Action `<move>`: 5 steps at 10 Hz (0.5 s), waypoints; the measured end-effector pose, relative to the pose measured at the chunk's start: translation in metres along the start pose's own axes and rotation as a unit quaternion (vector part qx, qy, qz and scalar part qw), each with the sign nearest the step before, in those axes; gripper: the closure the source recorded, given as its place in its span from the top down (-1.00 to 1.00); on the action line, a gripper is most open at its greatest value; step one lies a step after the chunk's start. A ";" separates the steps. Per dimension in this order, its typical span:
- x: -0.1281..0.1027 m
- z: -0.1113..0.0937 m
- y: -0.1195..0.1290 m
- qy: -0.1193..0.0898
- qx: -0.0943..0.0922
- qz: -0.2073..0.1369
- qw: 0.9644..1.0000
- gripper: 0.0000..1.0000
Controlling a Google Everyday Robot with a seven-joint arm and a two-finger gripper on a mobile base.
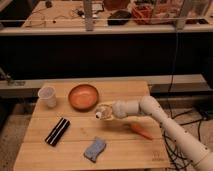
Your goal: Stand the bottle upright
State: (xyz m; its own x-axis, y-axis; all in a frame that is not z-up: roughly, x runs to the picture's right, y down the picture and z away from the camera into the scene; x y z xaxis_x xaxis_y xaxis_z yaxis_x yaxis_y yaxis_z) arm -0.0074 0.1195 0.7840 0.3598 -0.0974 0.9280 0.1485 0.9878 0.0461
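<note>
The bottle (104, 111) is small and pale tan with a whitish round cap that points to the lower left. It is tilted on its side at the middle of the wooden table (75, 150), just right of the orange bowl. My gripper (109, 111) reaches in from the right on the white arm (150, 112) and is right at the bottle, partly covering its body. Whether the bottle rests on the table or is lifted slightly cannot be told.
An orange bowl (83, 96) stands just behind and left of the bottle. A translucent white cup (47, 96) is at the back left. A black flat object (57, 131), a blue sponge (95, 148) and an orange carrot (141, 131) lie nearer the front.
</note>
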 end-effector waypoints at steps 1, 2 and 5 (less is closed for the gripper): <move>-0.002 -0.004 -0.003 -0.029 -0.002 0.021 0.999 -1.00; -0.006 -0.008 -0.006 -0.061 -0.005 0.039 0.997 -1.00; -0.022 -0.024 -0.021 -0.129 -0.031 0.090 0.987 -1.00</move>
State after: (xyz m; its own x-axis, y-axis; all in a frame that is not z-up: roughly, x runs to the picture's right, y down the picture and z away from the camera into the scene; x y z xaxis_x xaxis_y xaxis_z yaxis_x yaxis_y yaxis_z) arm 0.0034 0.0982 0.7541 0.1406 0.1211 0.9826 0.1628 0.9762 -0.1436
